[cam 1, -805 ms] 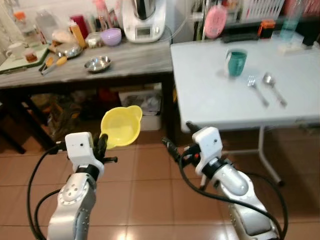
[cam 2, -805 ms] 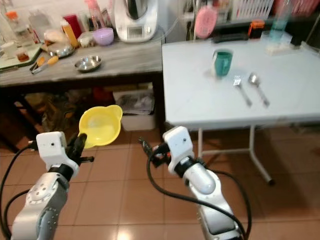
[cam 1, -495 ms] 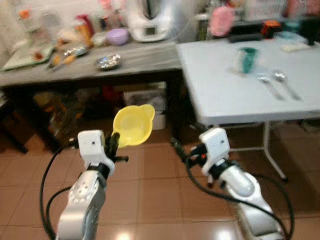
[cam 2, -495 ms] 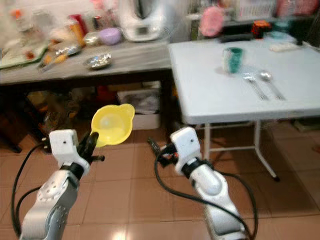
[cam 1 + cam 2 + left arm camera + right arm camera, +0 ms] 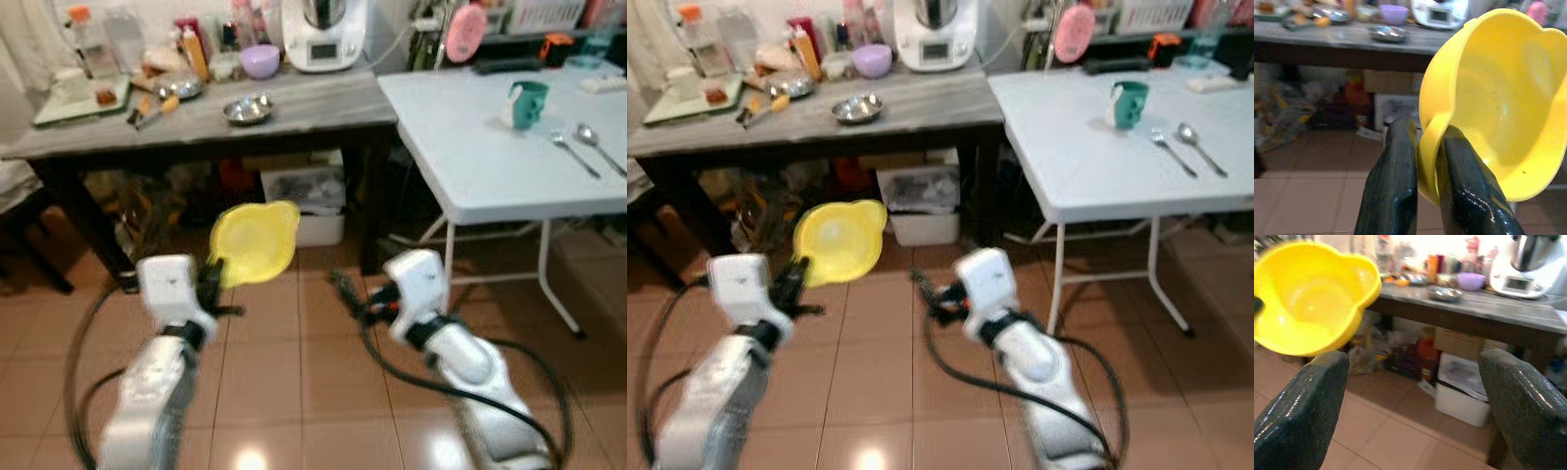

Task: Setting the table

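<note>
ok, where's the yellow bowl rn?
The yellow bowl is pinched by its rim in the left gripper, over the tile floor, short of the wooden counter.

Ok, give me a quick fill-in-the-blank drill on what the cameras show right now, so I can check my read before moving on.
1. The left gripper is shut on the rim of a ____ bowl.
2. The right gripper holds nothing and its fingers are ____.
3. On the white folding table, a fork and a ____ lie side by side.
4. The teal ____ stands on that table near the fork.

Missing words: yellow; open; spoon; mug
</note>
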Tool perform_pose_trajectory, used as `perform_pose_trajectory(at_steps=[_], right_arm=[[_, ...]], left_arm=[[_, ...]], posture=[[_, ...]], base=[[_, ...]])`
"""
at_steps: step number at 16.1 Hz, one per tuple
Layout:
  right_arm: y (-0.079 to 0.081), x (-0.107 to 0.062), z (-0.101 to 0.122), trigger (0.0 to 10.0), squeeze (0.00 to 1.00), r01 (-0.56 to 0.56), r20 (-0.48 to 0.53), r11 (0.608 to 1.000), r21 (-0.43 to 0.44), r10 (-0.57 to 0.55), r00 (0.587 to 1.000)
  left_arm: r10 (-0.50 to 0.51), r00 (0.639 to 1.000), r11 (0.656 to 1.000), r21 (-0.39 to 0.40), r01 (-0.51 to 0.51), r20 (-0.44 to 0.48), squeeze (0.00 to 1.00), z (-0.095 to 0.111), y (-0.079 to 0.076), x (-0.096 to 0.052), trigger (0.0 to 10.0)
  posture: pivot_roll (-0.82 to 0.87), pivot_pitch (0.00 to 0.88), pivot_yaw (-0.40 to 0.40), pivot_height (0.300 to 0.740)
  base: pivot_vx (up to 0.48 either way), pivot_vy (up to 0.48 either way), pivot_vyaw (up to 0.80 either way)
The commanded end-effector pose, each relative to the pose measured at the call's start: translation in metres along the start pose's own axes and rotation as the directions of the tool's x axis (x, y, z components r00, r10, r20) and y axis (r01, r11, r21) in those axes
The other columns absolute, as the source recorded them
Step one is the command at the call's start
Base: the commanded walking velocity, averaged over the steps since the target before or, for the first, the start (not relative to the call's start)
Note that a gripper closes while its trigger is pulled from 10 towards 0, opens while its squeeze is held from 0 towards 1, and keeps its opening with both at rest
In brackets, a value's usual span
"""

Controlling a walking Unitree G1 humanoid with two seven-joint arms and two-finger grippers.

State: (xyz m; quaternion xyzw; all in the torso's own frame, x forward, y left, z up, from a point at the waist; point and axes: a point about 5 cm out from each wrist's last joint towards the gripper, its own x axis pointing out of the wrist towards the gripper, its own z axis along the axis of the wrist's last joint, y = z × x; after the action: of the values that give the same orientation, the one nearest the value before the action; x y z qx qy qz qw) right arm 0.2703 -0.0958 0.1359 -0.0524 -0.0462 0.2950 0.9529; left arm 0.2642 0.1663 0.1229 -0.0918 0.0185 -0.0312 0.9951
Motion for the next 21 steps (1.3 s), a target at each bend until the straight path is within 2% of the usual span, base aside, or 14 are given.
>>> perform_pose_trajectory(at_steps=[1,7,21], right_arm=[[-0.0045,0.0008,0.0040,10.0,0.00,0.011,0.013,1.000,-0.023,-0.010,1.000],[-0.0033,0.0025,0.0040,10.0,0.00,0.006,0.017,1.000,-0.025,-0.005,1.000],[-0.0028,0.0038,0.0036,10.0,0.00,0.009,0.023,0.999,-0.040,-0.008,1.000]], left_arm=[[-0.006,1.000,1.000,-0.001,0.006,0.020,0.00,0.0035,-0.0005,-0.0001,10.0],[0.002,1.000,1.000,-0.010,-0.002,0.015,0.00,0.0024,0.0013,-0.0004,10.0],[-0.016,1.000,0.999,-0.027,0.016,0.001,0.00,0.0012,-0.0026,0.0021,10.0]], posture=[[-0.20,0.000,0.102,0.740],[-0.20,0.000,0.100,0.740],[-0.20,0.000,0.109,0.740]], base=[[0.000,0.000,0.00],[0.000,0.000,0.00],[0.293,0.000,0.00]])
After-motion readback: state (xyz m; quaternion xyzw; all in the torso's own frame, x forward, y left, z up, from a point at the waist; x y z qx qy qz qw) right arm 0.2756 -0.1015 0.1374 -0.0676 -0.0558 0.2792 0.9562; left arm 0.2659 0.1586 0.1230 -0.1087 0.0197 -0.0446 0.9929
